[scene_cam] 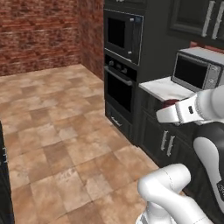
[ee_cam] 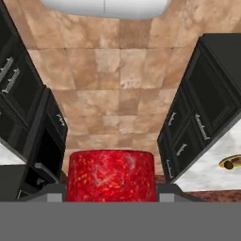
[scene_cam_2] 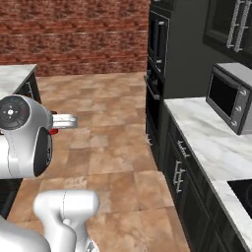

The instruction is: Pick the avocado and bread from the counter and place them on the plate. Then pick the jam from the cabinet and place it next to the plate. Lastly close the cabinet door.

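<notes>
Over the tan tiled kitchen floor (ee_cam: 117,84), between dark cabinets, the gripper (ee_cam: 111,195) pinches the dark red jam (ee_cam: 111,175) between its fingers, with the yellow-rimmed plate (ee_cam: 230,163) on the marble counter (ee_cam: 212,172) at far right.

So from my hand view the jam (ee_cam: 111,175) sits bottom centre, a dark red jar with orange flecks, seen side-on and upright in frame. Far right edge I can just catch the plate (ee_cam: 230,163), its yellow-orange rim on the white marble counter (ee_cam: 207,169), with a brown lump on it I can't identify.
</notes>
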